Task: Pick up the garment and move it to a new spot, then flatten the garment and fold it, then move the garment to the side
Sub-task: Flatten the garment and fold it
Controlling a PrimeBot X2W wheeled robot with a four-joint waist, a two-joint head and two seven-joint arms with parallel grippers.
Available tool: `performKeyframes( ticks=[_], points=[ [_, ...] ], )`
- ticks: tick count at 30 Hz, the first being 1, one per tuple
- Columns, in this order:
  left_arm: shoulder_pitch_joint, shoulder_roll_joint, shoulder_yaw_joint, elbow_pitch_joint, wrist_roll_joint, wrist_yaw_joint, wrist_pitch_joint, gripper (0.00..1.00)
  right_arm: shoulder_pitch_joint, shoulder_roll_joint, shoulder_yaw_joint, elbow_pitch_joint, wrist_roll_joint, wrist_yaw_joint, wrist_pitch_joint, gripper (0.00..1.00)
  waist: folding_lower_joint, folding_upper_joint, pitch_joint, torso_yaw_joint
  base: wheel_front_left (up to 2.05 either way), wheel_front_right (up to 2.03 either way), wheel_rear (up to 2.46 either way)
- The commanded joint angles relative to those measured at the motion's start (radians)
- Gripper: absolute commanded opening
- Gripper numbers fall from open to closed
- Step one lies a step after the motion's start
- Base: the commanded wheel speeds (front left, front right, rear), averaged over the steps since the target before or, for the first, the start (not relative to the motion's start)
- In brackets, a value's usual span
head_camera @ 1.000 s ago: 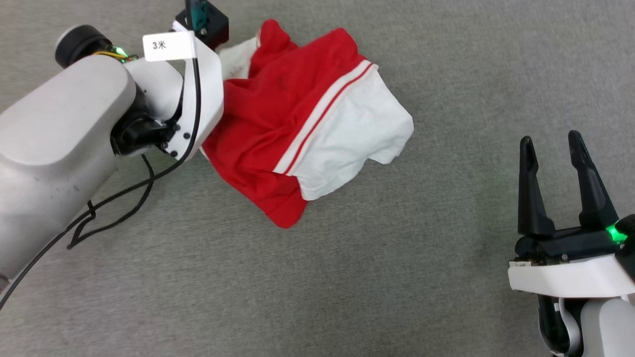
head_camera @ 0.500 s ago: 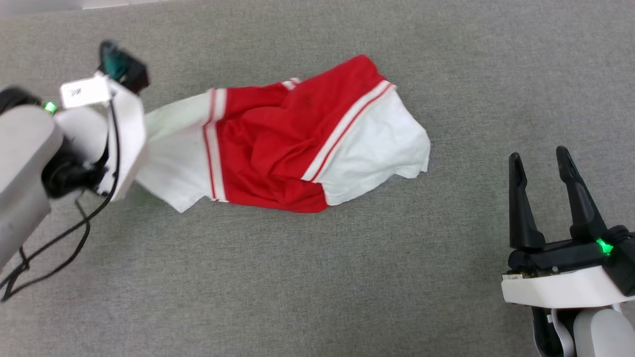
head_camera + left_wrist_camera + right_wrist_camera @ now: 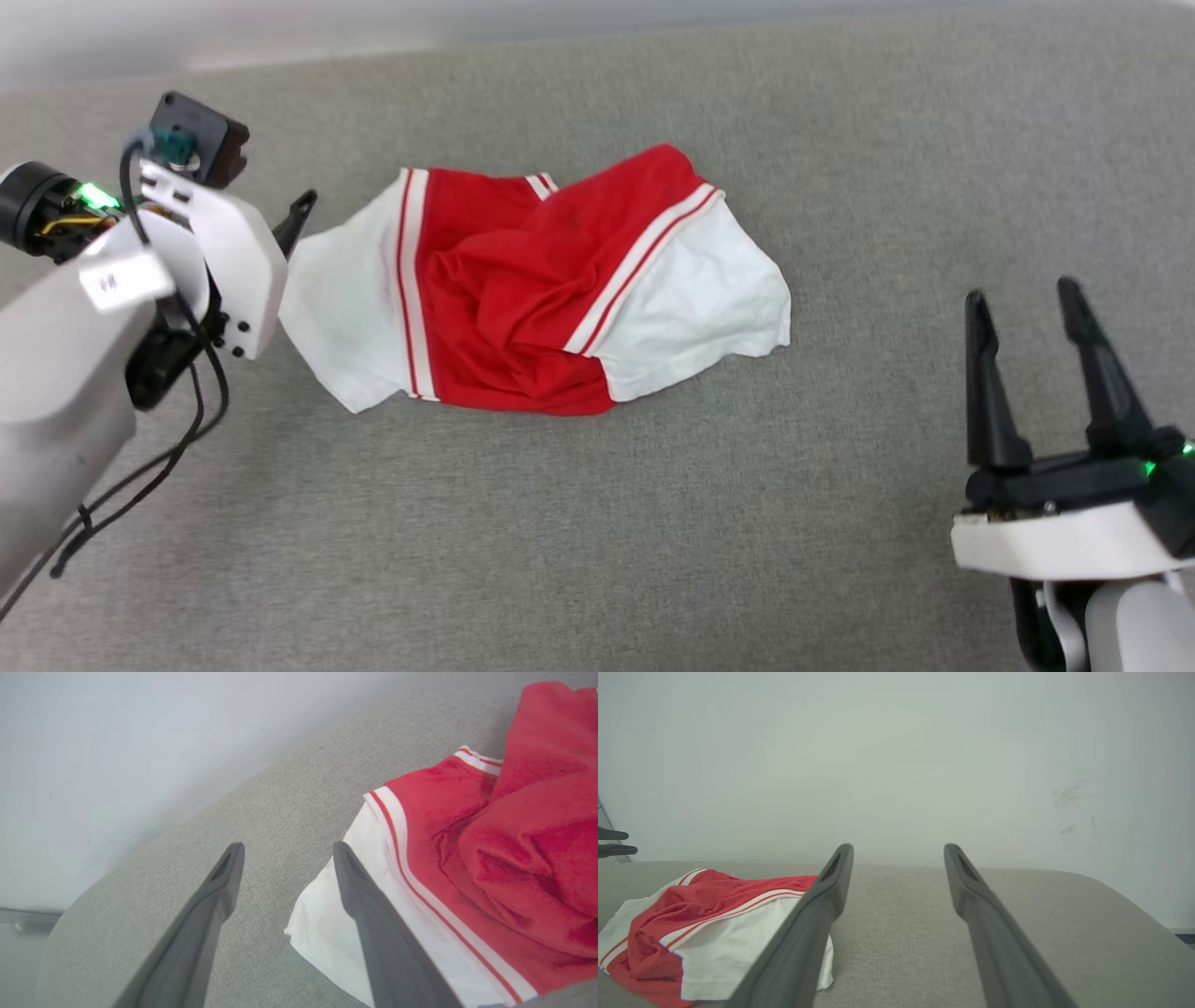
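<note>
Released since a second ago, the garment (image 3: 523, 299) no longer hangs bunched from the left gripper (image 3: 285, 848); it lies drawn out sideways on the grey fabric surface (image 3: 653, 523), and the gripper's fingers, closed then, now stand parted with nothing between them.

From the head view, the garment sits a little toward 11 o'clock of the picture's middle. Its crumpled red body lies between two white sleeves, one at its 9 o'clock end and one at its 3 o'clock end, each edged with red-and-white striped trim. One dark fingertip (image 3: 301, 209) of the left gripper peeks out from behind the white wrist housing just off the garment's 9 o'clock edge.

The left wrist view fills in the rest. Both fingers are spread wide, and the one toward 3 o'clock crosses in front of the near sleeve's hem. Whether it touches the cloth I cannot tell.

The right gripper (image 3: 1021, 291) is at the garment's 4 o'clock, well apart from it, wide open and empty. Its own wrist view looks low across the surface to a pale wall (image 3: 896, 756). There the garment lies at 8 o'clock, with the far sleeve nearest and raised in soft folds. Two dark fingertips (image 3: 616, 850) of the left gripper, a gap between them, enter at the 9 o'clock edge.
</note>
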Motion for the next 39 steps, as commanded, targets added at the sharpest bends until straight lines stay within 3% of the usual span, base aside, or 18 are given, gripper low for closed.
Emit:
performKeyframes(
  ticks=[1, 5, 8, 15, 18, 22, 28, 35, 39],
  points=[
    [0.034, -0.004, 0.012, -0.007, 0.028, 0.033, -0.099, 1.00, -0.031, 0.002, -0.004, -0.015, -0.024, -0.001, -0.002, 1.00, 0.0000, -0.0001, -0.043, 0.019, 0.00, 0.00, 0.00],
    [0.094, 0.001, 0.061, -0.055, 0.042, 0.128, -0.294, 1.00, -0.101, -0.003, -0.016, -0.045, -0.073, -0.001, -0.002, 1.00, 0.0000, -0.0001, -0.076, 0.037, 0.00, 0.00, 0.00],
    [0.155, 0.013, 0.105, -0.116, 0.051, 0.215, -0.357, 1.00, -0.168, -0.048, -0.006, -0.058, -0.093, -0.001, -0.002, 1.00, 0.0000, -0.0001, -0.089, 0.050, 0.00, 0.00, 0.00],
    [0.386, 0.016, 0.342, -0.392, 0.157, 0.427, -0.372, 1.00, -0.353, -0.196, 0.085, -0.035, -0.090, -0.001, -0.002, 1.00, 0.0000, -0.0001, -0.091, 0.073, 0.00, 0.00, 0.00],
    [0.518, -0.003, 0.454, -0.505, 0.234, 0.490, -0.372, 1.00, -0.432, -0.249, 0.148, 0.003, -0.071, -0.001, -0.002, 1.00, 0.0000, -0.0001, -0.090, 0.078, 0.00, 0.00, 0.00],
    [0.643, -0.035, 0.559, -0.586, 0.326, 0.542, -0.372, 1.00, -0.527, -0.305, 0.231, 0.067, -0.037, -0.001, 0.016, 1.00, 0.0000, -0.0001, -0.088, 0.083, 0.00, 0.00, 0.00],
    [0.832, -0.142, 0.740, -0.701, 0.488, 0.565, -0.373, 1.00, -0.695, -0.417, 0.439, 0.184, 0.112, -0.001, 0.288, 1.00, 0.0000, -0.0001, -0.077, 0.101, 0.00, 0.00, 0.00],
    [0.957, -0.258, 0.895, -0.763, 0.610, 0.517, -0.373, 1.00, -0.835, -0.552, 0.732, 0.255, 0.424, -0.001, 0.761, 1.00, 0.0000, -0.0001, -0.032, 0.119, 0.00, 0.00, 0.00],
    [0.989, -0.319, 0.954, -0.780, 0.655, 0.471, -0.373, 1.00, -0.881, -0.570, 0.828, 0.283, 0.596, -0.001, 0.963, 1.00, 0.0000, -0.0001, 0.006, 0.130, 0.00, 0.00, 0.00]
  ],
)
